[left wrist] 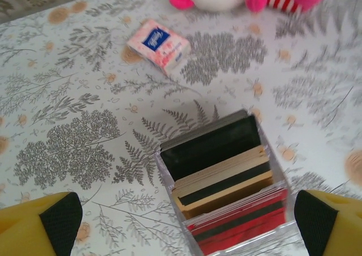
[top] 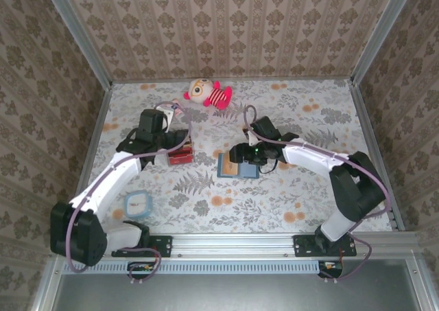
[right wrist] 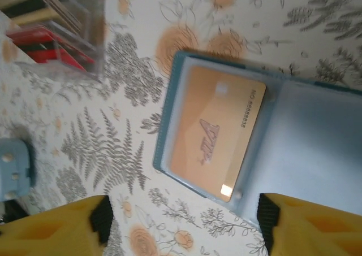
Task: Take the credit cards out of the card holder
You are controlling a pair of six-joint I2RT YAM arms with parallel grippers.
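Note:
The card holder (right wrist: 305,137) lies open on the table, teal outside and grey-blue inside. A tan-orange credit card (right wrist: 212,131) sits flat in its left pocket. My right gripper (right wrist: 184,228) hovers open just above it, one finger over bare table and the other (right wrist: 305,228) over the holder's near edge. From above, the right gripper (top: 240,158) covers part of the card holder (top: 226,168). My left gripper (left wrist: 186,228) is open over a clear box (left wrist: 226,177) of black, tan and red cards, with nothing gripped.
A white-and-red packet (left wrist: 158,44) and a pink plush toy (top: 209,93) lie at the back. The clear box (top: 180,154) stands left of the holder. A small blue-and-white object (top: 139,202) sits near the left arm's base. Patterned walls close in the table.

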